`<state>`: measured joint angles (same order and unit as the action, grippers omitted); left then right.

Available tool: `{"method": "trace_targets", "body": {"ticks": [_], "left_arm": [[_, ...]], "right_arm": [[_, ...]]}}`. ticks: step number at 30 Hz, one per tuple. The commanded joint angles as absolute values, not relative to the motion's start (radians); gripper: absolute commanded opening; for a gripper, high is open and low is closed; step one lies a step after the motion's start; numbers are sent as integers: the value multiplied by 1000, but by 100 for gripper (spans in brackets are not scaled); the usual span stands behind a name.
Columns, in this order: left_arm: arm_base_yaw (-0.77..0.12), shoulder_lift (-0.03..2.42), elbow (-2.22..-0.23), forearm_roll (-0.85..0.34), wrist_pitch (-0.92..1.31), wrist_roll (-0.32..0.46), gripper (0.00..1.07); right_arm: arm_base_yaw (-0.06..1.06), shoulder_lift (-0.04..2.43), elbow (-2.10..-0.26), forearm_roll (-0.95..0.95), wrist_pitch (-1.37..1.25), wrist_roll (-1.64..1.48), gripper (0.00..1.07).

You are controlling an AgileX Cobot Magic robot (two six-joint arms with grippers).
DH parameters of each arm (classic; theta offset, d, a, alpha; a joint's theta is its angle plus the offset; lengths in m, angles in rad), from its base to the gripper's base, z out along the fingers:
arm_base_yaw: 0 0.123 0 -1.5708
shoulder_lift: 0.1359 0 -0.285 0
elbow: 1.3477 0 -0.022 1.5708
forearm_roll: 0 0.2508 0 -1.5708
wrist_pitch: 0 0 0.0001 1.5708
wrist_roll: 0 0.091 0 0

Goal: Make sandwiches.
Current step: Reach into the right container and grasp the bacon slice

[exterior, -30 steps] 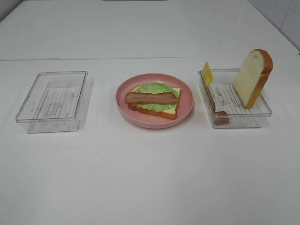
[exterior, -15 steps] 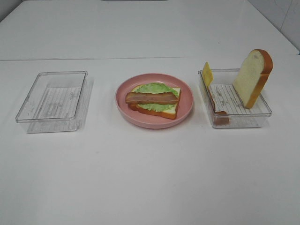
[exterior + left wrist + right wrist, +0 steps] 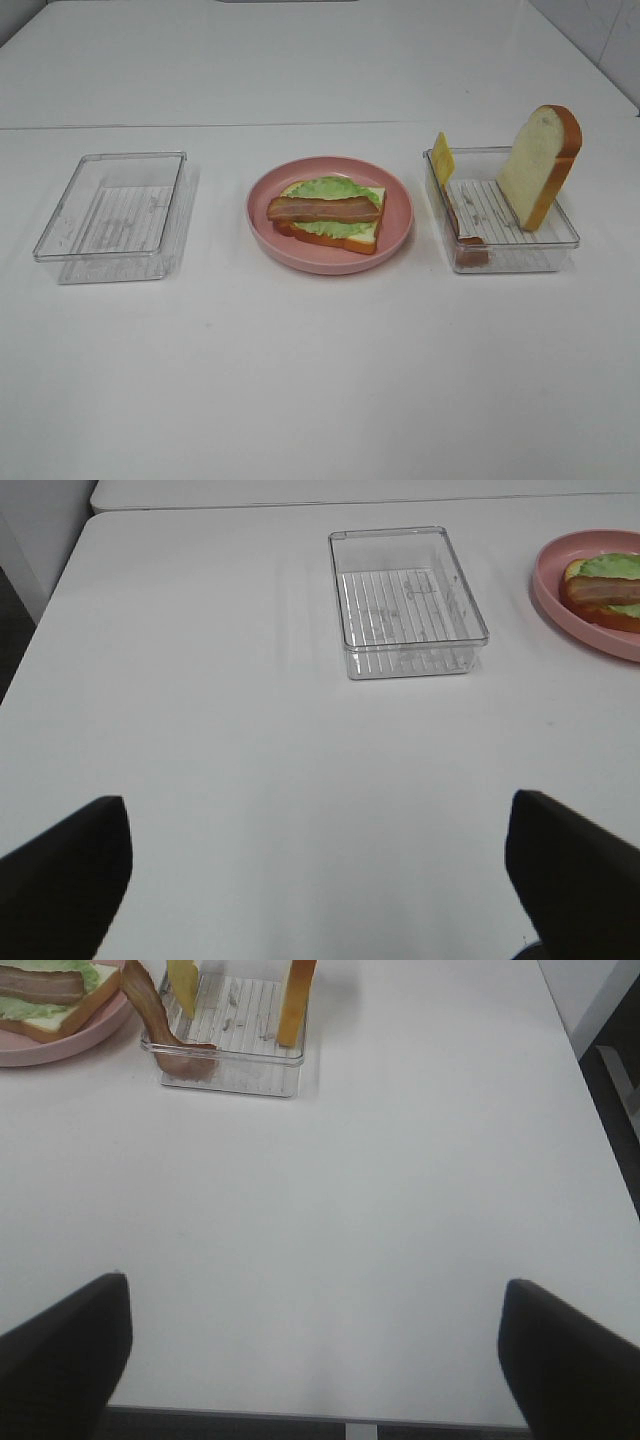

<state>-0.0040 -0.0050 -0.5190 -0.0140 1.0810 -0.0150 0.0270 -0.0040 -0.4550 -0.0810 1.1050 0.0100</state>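
On the pink plate in the middle lies a half-built stack: a bread slice, a green lettuce leaf and a bacon strip on top. The right clear tray holds a yellow cheese slice, a second bacon strip draped over its wall and an upright bread slice. Neither arm shows in the exterior view. My left gripper hangs open over bare table, well short of the empty tray. My right gripper is open too, far from the filled tray.
An empty clear tray stands left of the plate. The white table runs wide in front of all three containers. In the right wrist view the table's edge falls off to a dark floor.
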Motion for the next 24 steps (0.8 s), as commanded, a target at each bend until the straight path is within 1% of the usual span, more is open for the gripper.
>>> {"method": "trace_targets", "body": {"ticks": [1,24], "left_arm": [[-2,-19,-517,-26,1073,-17,94],[-2,-19,-517,-26,1073,-17,94]], "right_arm": [[22,-31,-453,-83,1100,0,96],[22,-27,-463,-87,1088,19,96]]}}
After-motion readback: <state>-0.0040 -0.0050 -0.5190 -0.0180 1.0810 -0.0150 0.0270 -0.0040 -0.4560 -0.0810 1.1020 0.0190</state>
